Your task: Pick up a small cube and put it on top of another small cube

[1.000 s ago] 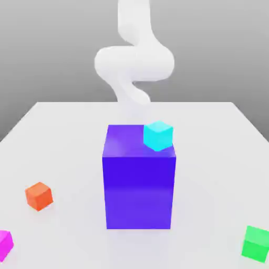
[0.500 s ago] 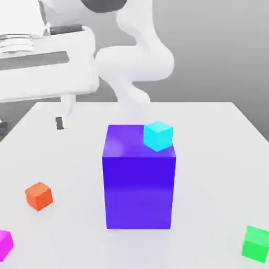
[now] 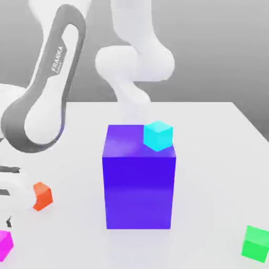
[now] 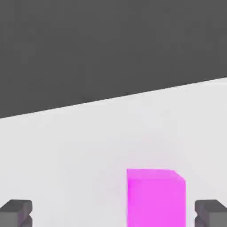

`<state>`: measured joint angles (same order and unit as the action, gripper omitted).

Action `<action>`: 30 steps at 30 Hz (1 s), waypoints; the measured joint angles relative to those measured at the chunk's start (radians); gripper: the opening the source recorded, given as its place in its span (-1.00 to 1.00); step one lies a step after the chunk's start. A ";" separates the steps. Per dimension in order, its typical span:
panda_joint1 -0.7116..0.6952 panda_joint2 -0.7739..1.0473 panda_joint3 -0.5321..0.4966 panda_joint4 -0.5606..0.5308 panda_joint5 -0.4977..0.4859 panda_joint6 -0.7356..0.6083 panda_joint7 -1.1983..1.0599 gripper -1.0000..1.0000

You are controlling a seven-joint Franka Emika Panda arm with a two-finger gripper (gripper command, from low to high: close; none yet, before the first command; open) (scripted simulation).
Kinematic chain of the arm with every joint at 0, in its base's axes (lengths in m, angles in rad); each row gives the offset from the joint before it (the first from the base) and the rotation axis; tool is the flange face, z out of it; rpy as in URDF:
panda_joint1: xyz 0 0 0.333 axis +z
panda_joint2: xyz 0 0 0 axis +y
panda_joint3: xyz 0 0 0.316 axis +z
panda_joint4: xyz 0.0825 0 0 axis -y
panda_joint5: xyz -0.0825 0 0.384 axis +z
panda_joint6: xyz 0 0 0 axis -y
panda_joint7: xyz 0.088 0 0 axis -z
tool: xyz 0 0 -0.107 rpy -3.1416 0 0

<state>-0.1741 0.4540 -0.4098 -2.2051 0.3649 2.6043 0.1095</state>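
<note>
The small magenta-pink cube lies on the white table at the near edge of the exterior view's left. In the hand view this cube sits between my two dark fingertips, closer to one of them and touching neither. My gripper is open and holds nothing. In the exterior view the white hand hangs low just above the magenta cube. A small cyan cube rests on a top corner of the big blue-purple block.
A small orange cube sits right beside the hand, partly covered by it. A green cube lies at the near right. The arm's grey-and-white link slants over the table's left side. The blue-purple block stands tall mid-table.
The arm has swung down over the table's left side, bringing the hand low above the magenta cube and partly covering the orange one. None of the cubes has moved.
</note>
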 joint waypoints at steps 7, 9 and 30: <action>-0.067 0.132 0.076 0.033 0.068 0.091 -0.054 -1.00; -0.068 0.132 0.076 0.033 0.069 0.090 -0.054 -1.00; 0.436 -0.154 0.271 -0.103 -0.223 -0.039 0.054 -1.00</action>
<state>0.2617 0.3002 -0.1384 -2.3082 0.1416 2.5656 0.1639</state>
